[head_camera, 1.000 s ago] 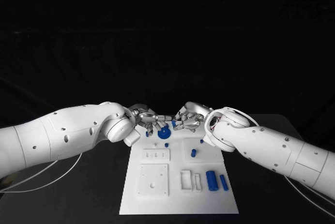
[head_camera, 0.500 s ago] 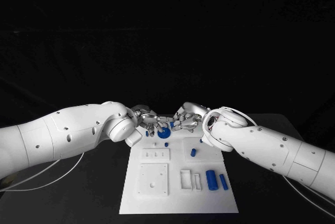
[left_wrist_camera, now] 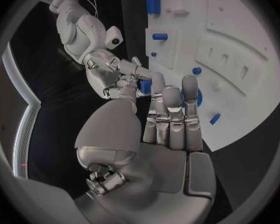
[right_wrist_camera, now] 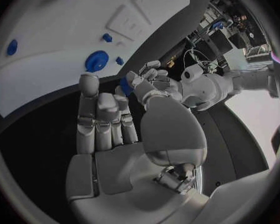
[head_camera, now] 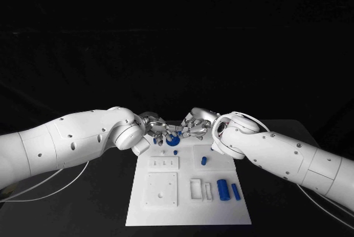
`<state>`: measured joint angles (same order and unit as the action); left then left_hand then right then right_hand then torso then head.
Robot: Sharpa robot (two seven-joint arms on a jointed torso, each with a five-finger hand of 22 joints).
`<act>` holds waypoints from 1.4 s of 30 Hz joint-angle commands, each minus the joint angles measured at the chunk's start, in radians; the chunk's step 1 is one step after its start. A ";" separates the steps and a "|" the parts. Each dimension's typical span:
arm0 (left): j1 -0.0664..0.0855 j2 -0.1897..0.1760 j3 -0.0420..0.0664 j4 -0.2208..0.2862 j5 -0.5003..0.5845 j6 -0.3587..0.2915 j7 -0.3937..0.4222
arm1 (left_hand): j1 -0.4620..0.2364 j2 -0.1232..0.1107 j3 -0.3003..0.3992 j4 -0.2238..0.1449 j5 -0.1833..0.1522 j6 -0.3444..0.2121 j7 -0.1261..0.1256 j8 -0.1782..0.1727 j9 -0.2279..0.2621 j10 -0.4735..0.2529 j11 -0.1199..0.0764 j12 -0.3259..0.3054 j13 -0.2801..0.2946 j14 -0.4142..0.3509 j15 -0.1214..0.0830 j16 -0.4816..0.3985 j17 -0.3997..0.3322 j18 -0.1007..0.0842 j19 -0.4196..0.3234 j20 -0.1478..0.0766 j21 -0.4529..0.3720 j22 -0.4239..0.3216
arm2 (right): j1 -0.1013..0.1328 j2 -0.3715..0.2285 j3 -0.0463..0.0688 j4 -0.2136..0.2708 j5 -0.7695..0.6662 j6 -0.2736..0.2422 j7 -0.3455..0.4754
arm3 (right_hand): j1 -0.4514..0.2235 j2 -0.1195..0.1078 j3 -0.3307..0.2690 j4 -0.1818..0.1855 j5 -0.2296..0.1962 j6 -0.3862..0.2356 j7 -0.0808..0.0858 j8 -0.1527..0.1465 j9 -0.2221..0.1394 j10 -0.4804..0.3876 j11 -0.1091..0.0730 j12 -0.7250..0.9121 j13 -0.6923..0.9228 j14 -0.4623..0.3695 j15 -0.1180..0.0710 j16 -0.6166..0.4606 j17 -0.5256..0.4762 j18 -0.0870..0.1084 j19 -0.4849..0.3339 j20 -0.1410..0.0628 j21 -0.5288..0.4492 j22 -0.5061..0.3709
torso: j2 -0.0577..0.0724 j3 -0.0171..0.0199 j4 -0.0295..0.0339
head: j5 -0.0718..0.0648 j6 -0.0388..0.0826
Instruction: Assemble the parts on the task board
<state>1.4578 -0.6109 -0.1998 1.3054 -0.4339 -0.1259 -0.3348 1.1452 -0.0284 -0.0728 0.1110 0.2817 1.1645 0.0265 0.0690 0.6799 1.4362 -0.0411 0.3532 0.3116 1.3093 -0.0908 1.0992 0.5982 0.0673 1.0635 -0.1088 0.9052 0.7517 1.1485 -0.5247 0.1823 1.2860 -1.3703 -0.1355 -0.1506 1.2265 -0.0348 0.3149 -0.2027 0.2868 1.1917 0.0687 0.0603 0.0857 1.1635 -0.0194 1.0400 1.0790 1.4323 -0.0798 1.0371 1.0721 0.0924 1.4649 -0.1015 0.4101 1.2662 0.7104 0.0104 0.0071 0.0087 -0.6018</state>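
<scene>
Black surface (head_camera: 103, 196) carries the white board (head_camera: 188, 216), lying lengthwise away from the robot. Both hands meet over its far end. The left hand (head_camera: 151, 125) has its fingers (left_wrist_camera: 171, 109) bent toward the thumb, holding nothing, just above a blue disc (head_camera: 173, 141) that sits on the board's far edge. The right hand (head_camera: 198, 125) pinches a small blue part (left_wrist_camera: 145, 86) between thumb and fingertips, beside the left hand and just above the far edge. A blue peg (head_camera: 204, 161) stands mid-board. Two blue cylinders (head_camera: 223, 188) lie side by side near the right edge, well apart from both hands.
</scene>
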 commanded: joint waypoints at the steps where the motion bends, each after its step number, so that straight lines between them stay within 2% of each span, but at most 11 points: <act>1: 0.003 0.001 0.001 0.003 -0.005 0.010 -0.004 | 0.000 0.011 -0.002 -0.006 -0.005 -0.007 0.002 -0.005 0.000 -0.006 0.002 0.001 0.000 -0.009 -0.001 0.005 -0.002 -0.016 0.006 -0.001 -0.005 0.004 | 0.001 0.001 0.000 0.006 -0.001 0.034 -0.001 | 0.000 -0.008 0.000 0.003 0.004 0.004 0.000 0.003 0.000 -0.007 0.000 -0.005 0.000 0.001 -0.002 -0.005 -0.001 -0.001 0.041 -0.002 -0.004 -0.001 | 0.000 -0.0001 -0.0002 | -0.001 -0.001; 11: 0.003 0.003 0.001 0.004 -0.005 0.030 -0.007 | 0.004 0.027 -0.014 -0.023 -0.004 -0.008 0.002 -0.005 0.000 -0.006 0.002 0.002 0.000 -0.009 -0.001 0.007 -0.003 -0.016 0.011 -0.001 -0.018 0.022 | 0.001 0.004 -0.001 0.008 -0.003 0.043 -0.002 | 0.002 -0.009 -0.005 0.006 0.005 0.004 0.000 0.003 0.000 -0.009 0.000 -0.006 -0.002 0.000 -0.002 -0.006 -0.002 -0.001 0.041 -0.002 -0.006 -0.001 | 0.000 0.0005 0.0006 | 0.001 -0.002; 20: 0.003 0.008 0.001 0.003 -0.009 0.067 -0.020 | 0.001 0.028 -0.018 -0.025 -0.021 -0.006 0.002 -0.005 0.000 -0.005 0.002 0.003 0.001 -0.009 -0.001 0.009 -0.003 -0.016 0.012 -0.001 -0.023 0.031 | 0.001 0.011 -0.001 0.004 -0.005 0.045 -0.003 | 0.002 -0.009 -0.005 0.006 0.005 0.004 0.000 0.003 0.000 -0.009 0.000 -0.006 -0.002 0.000 -0.002 -0.006 -0.002 -0.001 0.041 -0.002 -0.006 -0.001 | 0.000 0.0006 0.0008 | 0.000 0.001; 27: 0.003 0.008 0.001 -0.001 -0.016 0.067 -0.024 | 0.001 0.028 -0.017 -0.025 -0.029 -0.001 0.000 -0.005 0.003 -0.003 0.000 0.008 0.004 -0.008 -0.003 0.017 0.001 -0.017 0.014 -0.002 -0.024 0.038 | 0.001 0.011 -0.001 0.005 -0.006 0.051 -0.004 | 0.003 -0.009 -0.009 0.007 0.005 0.004 0.000 0.003 0.000 -0.009 0.000 -0.005 -0.001 0.000 -0.002 -0.006 -0.002 0.000 0.041 -0.002 -0.007 -0.002 | 0.000 0.0001 0.0004 | -0.001 0.000; 42: 0.003 0.008 0.001 -0.008 -0.024 0.052 -0.021 | 0.023 0.089 -0.017 -0.062 -0.006 -0.004 -0.004 -0.005 0.003 -0.003 -0.003 0.012 0.009 -0.006 -0.005 0.023 -0.001 -0.019 0.020 -0.005 -0.039 0.066 | 0.001 0.008 -0.001 0.014 -0.008 0.068 -0.005 | 0.003 -0.009 -0.010 0.007 0.005 0.004 0.000 0.003 0.000 -0.010 0.000 -0.006 -0.002 -0.001 -0.002 -0.007 -0.003 0.000 0.041 -0.002 -0.008 -0.002 | 0.000 0.0003 0.0006 | -0.002 -0.005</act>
<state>1.4578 -0.6057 -0.1997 1.2969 -0.4516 -0.0796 -0.3609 1.1701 0.0545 -0.0901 0.0536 0.2714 1.1609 0.0301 0.0691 0.6838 1.4363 -0.0411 0.3618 0.3200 1.3056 -0.0944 1.1192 0.5982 0.0691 1.0778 -0.1162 0.8704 0.8174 1.1490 -0.5171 0.1817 1.2962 -1.3718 -0.0895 -0.1584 1.2239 -0.0374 0.3076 -0.1961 0.2865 1.1918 0.0692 0.0606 0.0846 1.1609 -0.0219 1.0400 1.0779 1.4322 -0.0798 1.0330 1.0709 0.0924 1.4649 -0.1015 0.4056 1.2653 0.7103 0.0103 0.0075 0.0080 -0.6065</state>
